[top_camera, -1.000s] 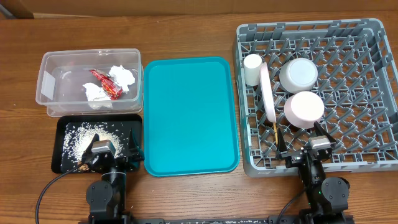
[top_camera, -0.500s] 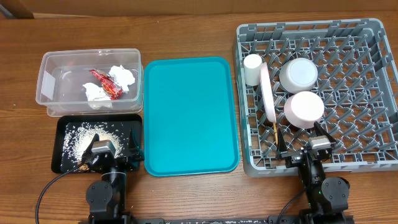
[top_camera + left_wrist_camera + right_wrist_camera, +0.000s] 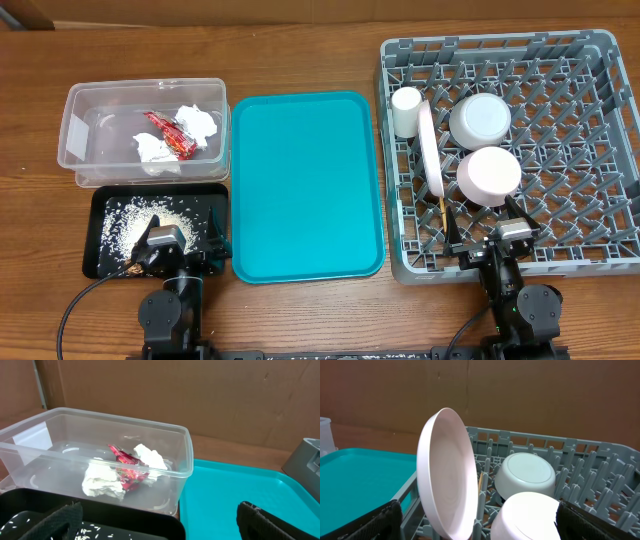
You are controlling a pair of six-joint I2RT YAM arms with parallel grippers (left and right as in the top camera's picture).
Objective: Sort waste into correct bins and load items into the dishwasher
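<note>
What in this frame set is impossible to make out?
Overhead: chopsticks mostly hidden beside the plate; only a sliver shows.
Overhead: the black tray, near edge covered by the left arm.
Right wrist: the cup is not visible, likely behind the plate.
Overhead: what is mixed in the rice, too small.

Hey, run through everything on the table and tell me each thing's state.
clear tub, holding napkins and red wrapper
black tray, holding loose rice
teal tray, bare
plate, on edge in the rack
white bowl, upside down in the rack
pinkish bowl, upside down too
cup, in the rack's corner
chopsticks, in the rack beside plate
left gripper, open, empty
right gripper, open, empty
</note>
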